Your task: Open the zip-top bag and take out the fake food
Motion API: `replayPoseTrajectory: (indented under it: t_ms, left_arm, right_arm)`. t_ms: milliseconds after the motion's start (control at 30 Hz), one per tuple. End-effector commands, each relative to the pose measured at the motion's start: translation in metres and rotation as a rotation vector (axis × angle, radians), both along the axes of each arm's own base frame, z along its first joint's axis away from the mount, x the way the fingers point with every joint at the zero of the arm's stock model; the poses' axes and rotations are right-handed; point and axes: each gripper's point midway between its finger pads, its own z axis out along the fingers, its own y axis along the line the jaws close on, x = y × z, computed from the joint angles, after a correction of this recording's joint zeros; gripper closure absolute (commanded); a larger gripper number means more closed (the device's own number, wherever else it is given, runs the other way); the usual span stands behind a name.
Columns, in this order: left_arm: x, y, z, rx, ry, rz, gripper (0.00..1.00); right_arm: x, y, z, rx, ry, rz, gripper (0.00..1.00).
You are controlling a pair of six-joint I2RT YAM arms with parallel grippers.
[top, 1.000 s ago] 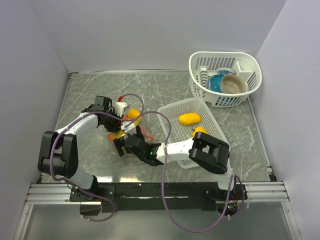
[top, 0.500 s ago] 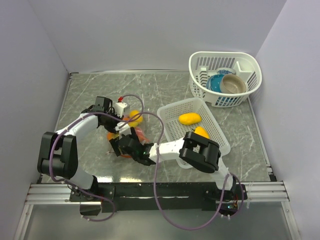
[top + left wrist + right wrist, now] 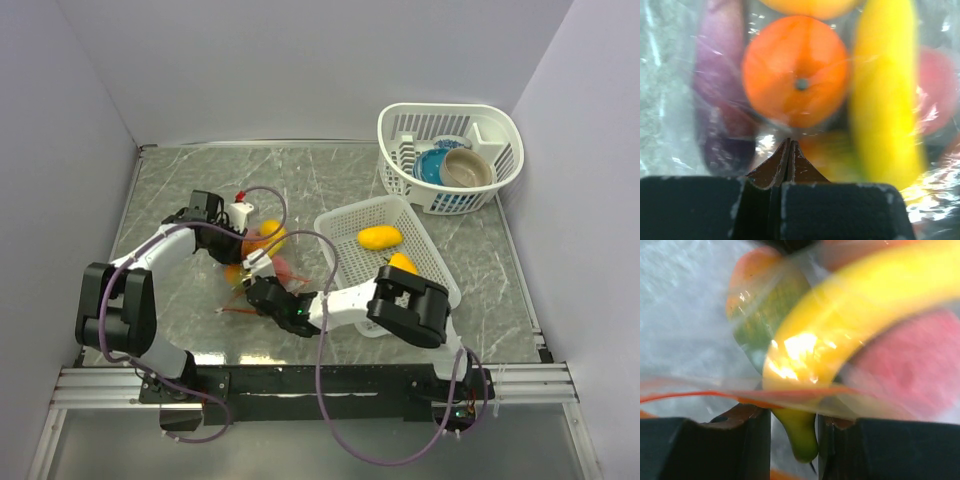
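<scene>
Sitting on the worktop (image 3: 180, 190) between the two arms, the zip-top bag (image 3: 262, 250) held the fake food (image 3: 796, 70): an orange fruit, a yellow banana (image 3: 882, 95) and a purple piece (image 3: 715, 85) showed through its film. The left gripper (image 3: 790, 150) had its fingers pressed together against that film; whether any plastic was pinched could not be told. The right gripper (image 3: 794, 415) stood narrowly apart around the banana's green tip, with the red-orange zip strip (image 3: 700, 394) crossing at its fingertips; a firm clamp could not be told. Two yellow pieces lay in the white mesh basket (image 3: 425, 245) nearby.
</scene>
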Motion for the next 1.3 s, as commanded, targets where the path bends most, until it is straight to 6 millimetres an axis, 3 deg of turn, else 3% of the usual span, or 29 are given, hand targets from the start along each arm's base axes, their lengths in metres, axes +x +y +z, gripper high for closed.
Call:
replayPoseTrajectory:
  t_ms: [0,167,333,433,500,533,733,900,967,1100,1167,1267]
  left_arm:
    - [0.020,0.009,0.003,-0.015,-0.007,0.052,0.99]
    - [0.035,0.015,0.001,-0.016,-0.022,0.080,0.99]
    - [0.034,0.014,-0.006,-0.023,-0.014,0.089,0.99]
    - [0.034,0.019,-0.011,-0.004,-0.021,0.097,0.99]
    - [0.033,0.022,-0.014,0.007,-0.022,0.101,0.99]
    - [0.035,0.024,-0.013,0.007,-0.027,0.106,0.99]
    - [0.042,0.026,-0.012,-0.023,-0.026,0.127,0.99]
    - [0.044,0.023,-0.005,-0.041,-0.037,0.128,0.99]
    - [0.044,0.023,-0.002,-0.043,-0.041,0.126,0.99]
    - [0.041,0.023,0.001,-0.046,-0.047,0.123,0.99]
    - [0.040,0.023,0.003,-0.047,-0.050,0.119,0.99]
    - [0.038,0.023,0.001,-0.044,-0.047,0.117,0.99]
  right_arm:
    - [0.001,-0.025,0.046,0.080,-0.034,-0.068,0.88]
    - [-0.022,-0.048,0.055,0.080,-0.003,-0.042,0.93]
    - [-0.040,-0.066,0.047,0.042,0.042,-0.016,0.96]
    - [-0.049,-0.080,0.052,0.029,0.042,-0.023,1.00]
    - [-0.052,-0.089,0.065,0.049,0.036,-0.025,1.00]
    - [-0.057,-0.099,0.060,0.020,0.043,-0.022,1.00]
    - [-0.067,-0.138,0.099,0.061,0.030,-0.044,1.00]
    - [-0.053,-0.183,0.144,0.101,-0.076,-0.179,1.00]
    - [-0.038,-0.215,0.164,0.110,-0.155,-0.324,1.00]
    - [-0.015,-0.264,0.156,0.060,-0.175,-0.545,1.00]
    - [-0.009,-0.279,0.141,0.032,-0.140,-0.629,0.62]
    - [-0.004,-0.288,0.127,0.013,-0.108,-0.680,0.32]
